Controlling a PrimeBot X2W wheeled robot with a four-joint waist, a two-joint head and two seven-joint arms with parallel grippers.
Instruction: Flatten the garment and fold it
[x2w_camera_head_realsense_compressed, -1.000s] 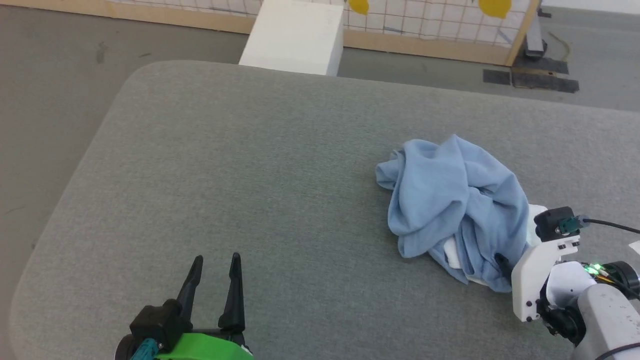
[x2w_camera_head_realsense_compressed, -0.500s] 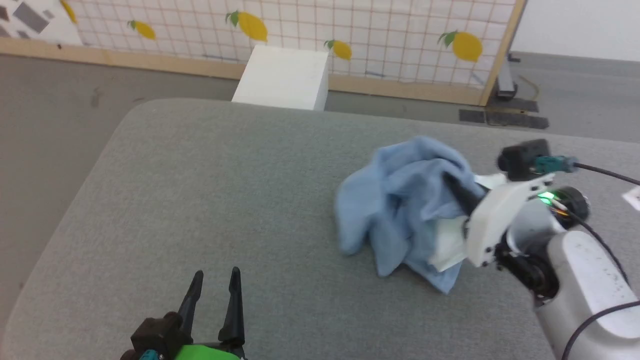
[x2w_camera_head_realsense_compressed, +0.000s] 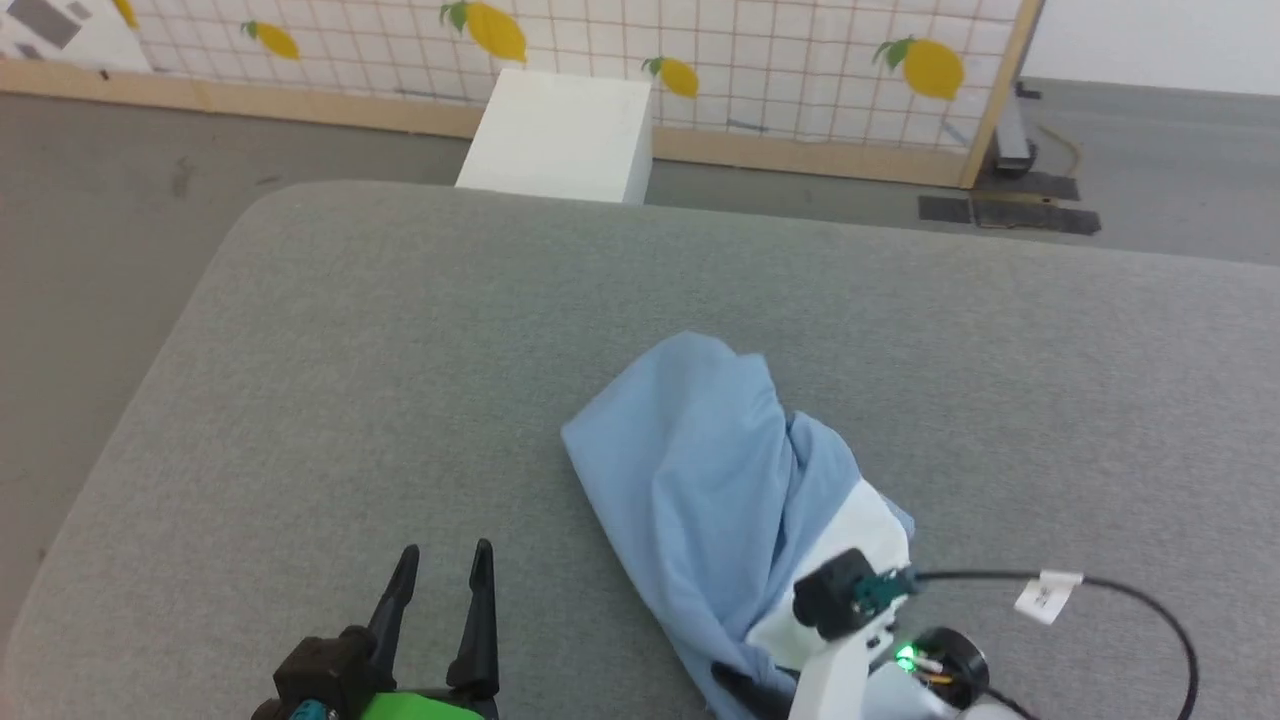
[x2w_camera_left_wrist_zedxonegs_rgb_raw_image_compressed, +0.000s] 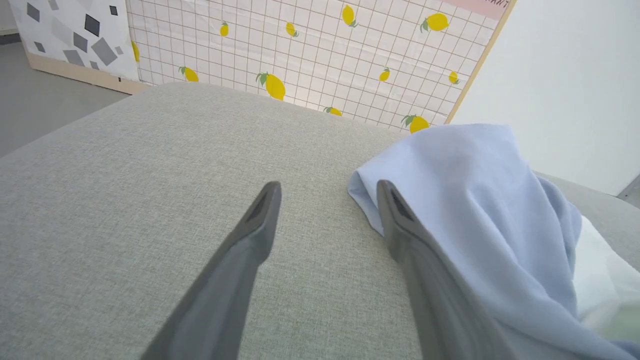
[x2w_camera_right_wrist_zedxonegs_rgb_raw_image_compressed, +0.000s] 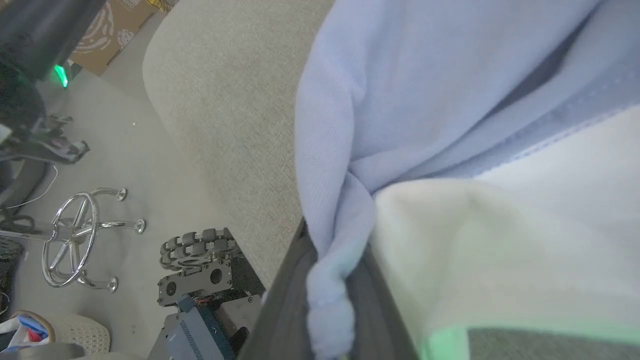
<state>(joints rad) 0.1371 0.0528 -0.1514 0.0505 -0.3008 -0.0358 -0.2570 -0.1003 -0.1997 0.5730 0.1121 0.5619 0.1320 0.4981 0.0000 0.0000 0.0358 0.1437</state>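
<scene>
Grey padded table (x2w_camera_head_realsense_compressed: 400, 330), lemon-print screen (x2w_camera_head_realsense_compressed: 800, 60) behind: garment (x2w_camera_head_realsense_compressed: 700, 480), bunched, lately dragged from the table's right to near-middle by the right gripper (x2w_camera_right_wrist_zedxonegs_rgb_raw_image_compressed: 332, 260), newly pinched shut on a fold; left gripper (x2w_camera_head_realsense_compressed: 444, 548) spread wide alongside; flattening likely next.

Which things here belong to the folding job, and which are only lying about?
Job: garment, right gripper shut on it, left gripper open, grey padded surface.
Lying about: white box, lemon-print screen, chrome stool base.
</scene>
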